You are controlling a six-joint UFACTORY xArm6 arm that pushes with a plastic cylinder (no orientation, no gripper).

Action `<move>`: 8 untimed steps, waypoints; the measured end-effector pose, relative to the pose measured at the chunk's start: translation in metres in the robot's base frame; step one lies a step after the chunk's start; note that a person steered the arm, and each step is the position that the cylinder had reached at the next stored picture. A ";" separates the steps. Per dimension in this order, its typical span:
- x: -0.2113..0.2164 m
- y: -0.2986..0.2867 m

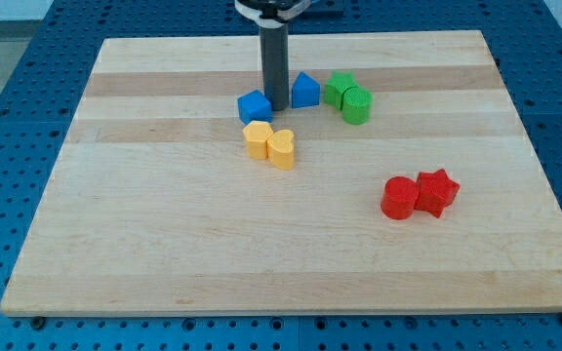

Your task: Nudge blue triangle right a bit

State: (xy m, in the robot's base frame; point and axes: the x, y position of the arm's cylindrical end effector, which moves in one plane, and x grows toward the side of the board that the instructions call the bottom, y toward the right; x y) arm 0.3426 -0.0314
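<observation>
The blue triangle (304, 90) sits near the view's top centre on the wooden board (164, 244). My tip (277, 105) is down on the board just left of the blue triangle, in the narrow gap between it and a blue cube (255, 106). The rod rises straight up out of the view's top. The tip looks close to or touching the triangle's left side; I cannot tell which.
Two green blocks (347, 96) sit right next to the blue triangle on its right. A yellow hexagon (258, 138) and a yellow heart (281, 148) lie just below the tip. A red cylinder (399, 198) and a red star (436, 191) lie at lower right.
</observation>
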 end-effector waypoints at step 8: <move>0.002 0.017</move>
State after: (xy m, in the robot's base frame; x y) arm 0.3451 -0.0147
